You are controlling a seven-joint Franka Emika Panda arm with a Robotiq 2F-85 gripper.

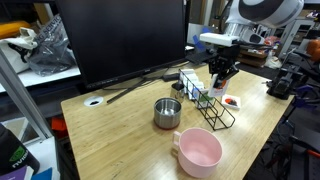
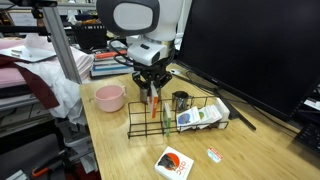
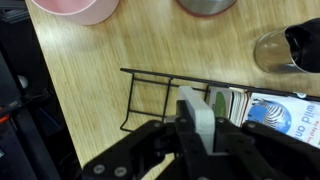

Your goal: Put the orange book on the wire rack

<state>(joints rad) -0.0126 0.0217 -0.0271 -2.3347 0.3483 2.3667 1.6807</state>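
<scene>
My gripper [image 2: 152, 94] is shut on the orange book [image 2: 154, 103], which it holds upright and edge-on at the end of the wire rack [image 2: 140, 130]. In the wrist view the book [image 3: 196, 110] shows only as a whitish slab between the fingers [image 3: 196, 128], right over the rack's wires [image 3: 140, 75]. The book's lower edge hangs above the rack's floor. In an exterior view the gripper [image 1: 221, 78] hangs over the rack [image 1: 222, 118].
A green book [image 3: 218, 103] stands in the rack beside the held book, and a zebra-cover book [image 2: 200, 117] lies further along. A pink bowl [image 2: 110, 97], a metal cup [image 1: 167, 112] and a monitor [image 1: 130, 40] are nearby. A red-and-white flat thing [image 2: 175, 163] lies on the table.
</scene>
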